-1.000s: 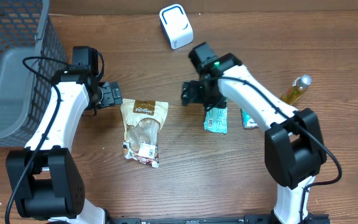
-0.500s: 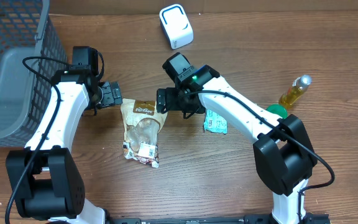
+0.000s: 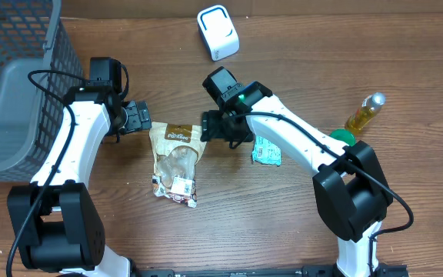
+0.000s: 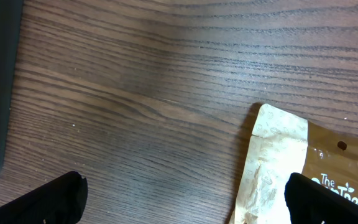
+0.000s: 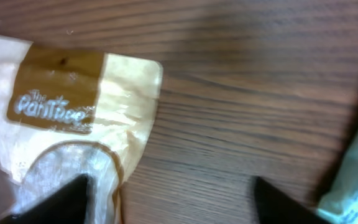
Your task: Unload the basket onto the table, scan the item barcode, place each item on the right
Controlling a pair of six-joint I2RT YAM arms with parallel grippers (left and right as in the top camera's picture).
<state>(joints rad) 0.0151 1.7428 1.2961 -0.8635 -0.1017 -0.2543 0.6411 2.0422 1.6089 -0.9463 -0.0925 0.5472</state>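
Your right hand [image 3: 212, 127] had its fingers [image 5: 67, 199] apart, with a top corner of the bag [image 3: 177, 158] by one finger. Your left hand [image 3: 138, 117] was spread wide too, with the bag lying just beside it on the surface [image 3: 283, 215].

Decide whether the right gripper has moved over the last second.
Yes: the right gripper moved left, from the green packet to the brown pouch's top edge.

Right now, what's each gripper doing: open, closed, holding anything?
Left gripper: open, holding nothing.
Right gripper: open, straddling the edge of the pouch, nothing gripped.
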